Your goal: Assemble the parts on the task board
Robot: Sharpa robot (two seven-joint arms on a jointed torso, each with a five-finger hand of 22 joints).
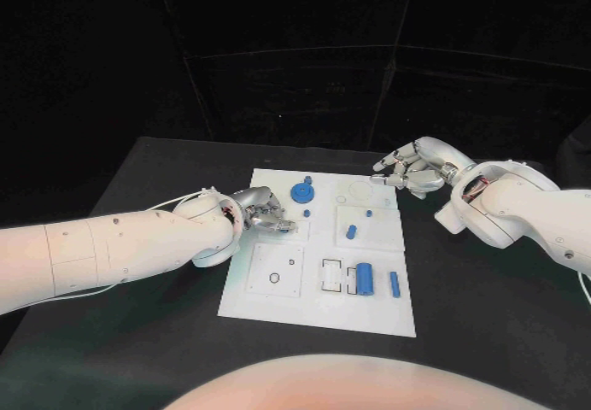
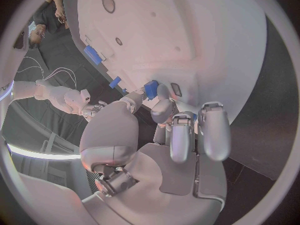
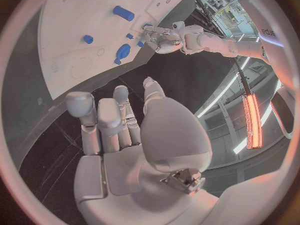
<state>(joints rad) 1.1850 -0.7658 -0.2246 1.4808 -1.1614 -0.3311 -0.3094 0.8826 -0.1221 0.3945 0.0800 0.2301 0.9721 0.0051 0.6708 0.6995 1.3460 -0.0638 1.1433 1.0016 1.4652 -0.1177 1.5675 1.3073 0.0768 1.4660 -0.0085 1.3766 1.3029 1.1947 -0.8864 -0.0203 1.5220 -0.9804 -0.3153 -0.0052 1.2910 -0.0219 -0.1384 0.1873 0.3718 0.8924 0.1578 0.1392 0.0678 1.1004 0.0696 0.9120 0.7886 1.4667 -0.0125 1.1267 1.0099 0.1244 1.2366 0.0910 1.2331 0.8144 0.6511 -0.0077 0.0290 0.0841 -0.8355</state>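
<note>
Left hand [image 1: 261, 213] over the left edge of the task board [image 1: 370, 318], fingers drawn together on a small blue part [image 2: 150, 89] at the fingertips; pinch confirmed in the left wrist view, part carried just above the white plate. Presumably held so for seating in a nearby socket; which one cannot be told.

Right hand [image 1: 417, 167] off the board's far right corner, above the black table [image 1: 493, 325]. Fingers apart and lightly curled, nothing between them in the right wrist view. Judged to be parked clear, leaving the plate free for the left hand.

On the board: blue round part with a tab [image 1: 303, 192] near the far edge; small blue peg [image 1: 351, 231] at centre; blue cylinder [image 1: 365, 278] lying in the near row, slim blue bar [image 1: 394, 284] just beside it on the right. Empty outlined recesses [image 1: 277, 272] at near left.

Clearance: open table on all sides of the board. Left forearm along the board's left edge, so approach from that side constrained. Loose parts well apart from the right hand only; round part and small peg close to the left fingertips. Most of the assembly judged outstanding.
</note>
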